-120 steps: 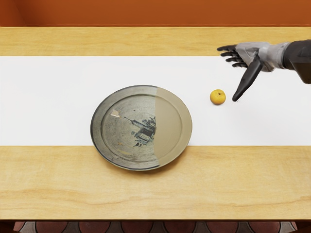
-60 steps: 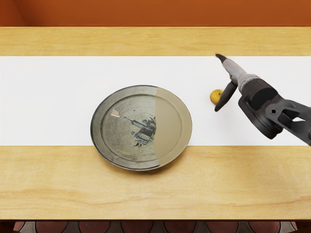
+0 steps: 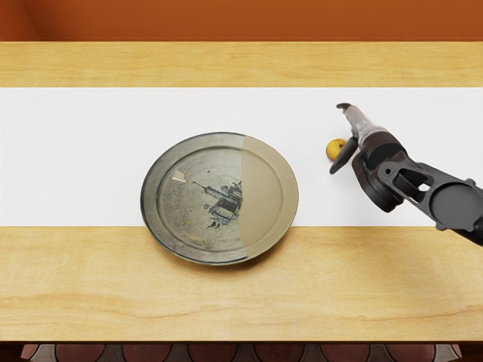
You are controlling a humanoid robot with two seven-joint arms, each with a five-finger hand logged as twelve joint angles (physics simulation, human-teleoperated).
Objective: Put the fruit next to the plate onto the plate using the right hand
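Observation:
A small yellow-orange fruit (image 3: 334, 148) lies on the white runner, a short way right of the round grey-green plate (image 3: 266, 197). The plate holds nothing. My right hand (image 3: 339, 138) comes in from the right edge and hovers right at the fruit, hiding its right half. One dark finger (image 3: 353, 115) points away past the fruit's far side, and the thumb (image 3: 339, 157) hangs along its near side. The fingers stand open around the fruit, not closed on it. The fruit rests on the cloth. No left arm shows.
The white runner (image 3: 90, 151) crosses the wooden table (image 3: 226, 286) from left to right, under both plate and fruit. The right forearm (image 3: 430, 197) slants over the runner at the right edge. An orange wall runs behind the table.
The right hand swung from the far right, turned over, and dropped onto the fruit. In the last half second it sank a little and drew closer around the fruit, which has not moved.

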